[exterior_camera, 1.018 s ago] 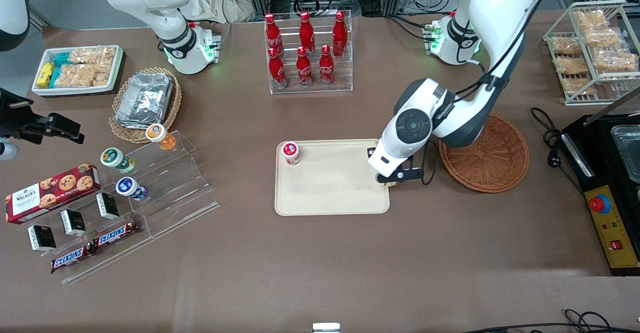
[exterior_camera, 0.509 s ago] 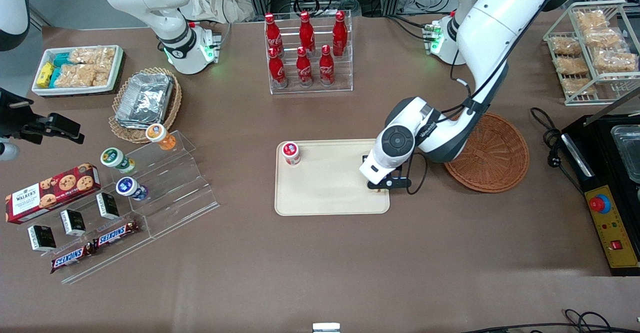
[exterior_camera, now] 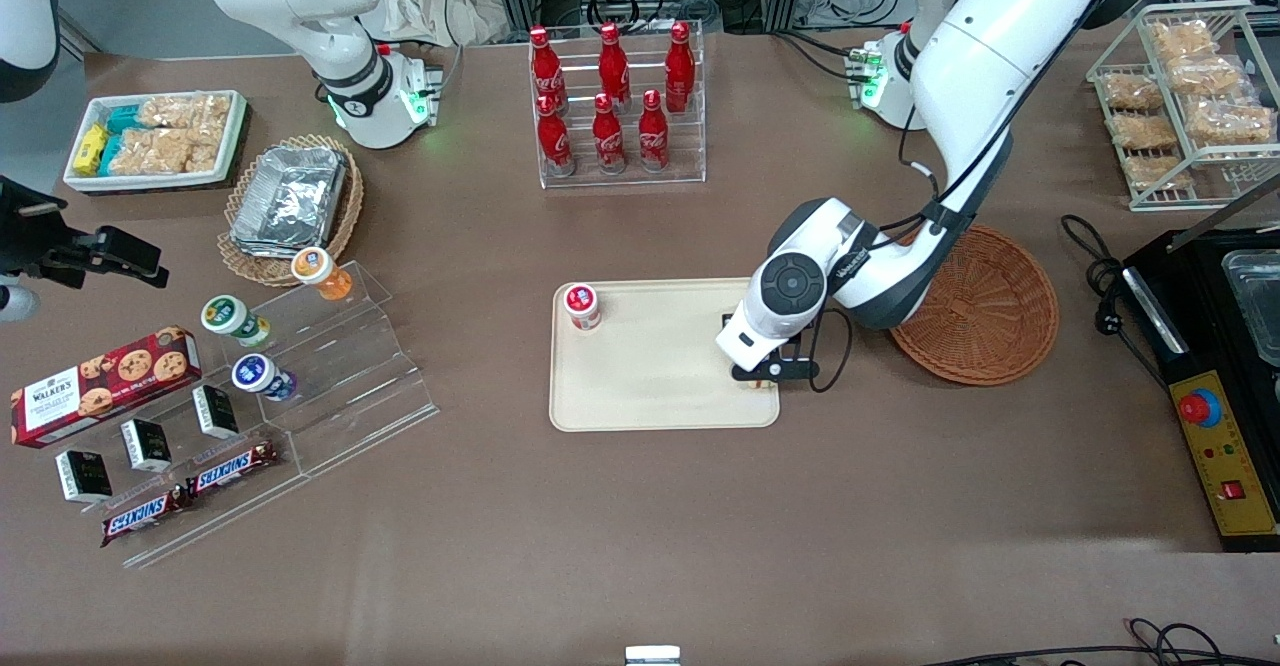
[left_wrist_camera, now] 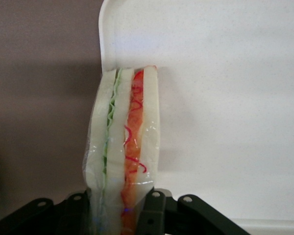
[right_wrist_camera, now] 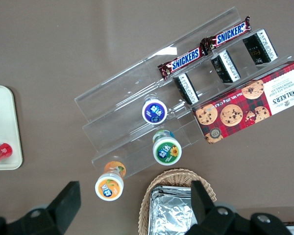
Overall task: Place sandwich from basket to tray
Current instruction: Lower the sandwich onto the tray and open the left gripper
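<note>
Gripper (exterior_camera: 762, 376) sat low over the tray (exterior_camera: 650, 386), at the tray's edge toward the working arm's end of the table, on the corner nearer the front camera. Its fingers (left_wrist_camera: 154, 213) were closed on the sandwich (left_wrist_camera: 125, 156), one on each bread face, clamping the wedge's lower end. Sandwich was wrapped in clear film, upright on edge: pale bread slices, a green wavy layer and an orange-red layer showing along the edge. In the wrist view the sandwich straddled the tray's rim (left_wrist_camera: 104, 44): part over the beige tray surface, part over the brown table (left_wrist_camera: 39, 98). Could not tell whether it was touching the tray or held just above it. In the front view the sandwich was almost entirely hidden under the gripper and wrist.

Basket (exterior_camera: 985, 316) was just beside the tray toward the working arm's end, partly covered by the arm's forearm; nothing visible in the exposed part.

Only other item on the tray: a small red-lidded cup (exterior_camera: 581, 304) at the corner toward the parked arm's end, farther from the front camera, well apart from the gripper.
</note>
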Controlling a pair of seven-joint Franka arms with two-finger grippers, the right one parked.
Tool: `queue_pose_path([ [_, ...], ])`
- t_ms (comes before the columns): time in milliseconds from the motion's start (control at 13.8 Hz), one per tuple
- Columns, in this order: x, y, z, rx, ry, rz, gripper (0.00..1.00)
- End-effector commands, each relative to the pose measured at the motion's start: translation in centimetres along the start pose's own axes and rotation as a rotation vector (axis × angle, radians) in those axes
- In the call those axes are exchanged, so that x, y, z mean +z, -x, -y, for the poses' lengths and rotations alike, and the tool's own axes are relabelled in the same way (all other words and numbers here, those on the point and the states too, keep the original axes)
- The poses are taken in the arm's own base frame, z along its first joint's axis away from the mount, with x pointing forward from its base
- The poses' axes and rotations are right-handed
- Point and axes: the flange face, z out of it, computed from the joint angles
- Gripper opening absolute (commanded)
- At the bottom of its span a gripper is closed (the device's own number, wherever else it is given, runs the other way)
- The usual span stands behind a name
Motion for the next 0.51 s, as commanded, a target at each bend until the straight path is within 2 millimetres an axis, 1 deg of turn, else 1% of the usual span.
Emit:
queue_pose_path([
  [0, 0.14, -0.6, -0.59, 0.012, -0.006, -0.03, 0.86],
  [73, 0.06, -0.6, -0.57, 0.014, -0.01, -0.033, 0.99],
  [436, -0.7, -0.5, -0.57, 0.015, -0.013, -0.042, 0.99],
])
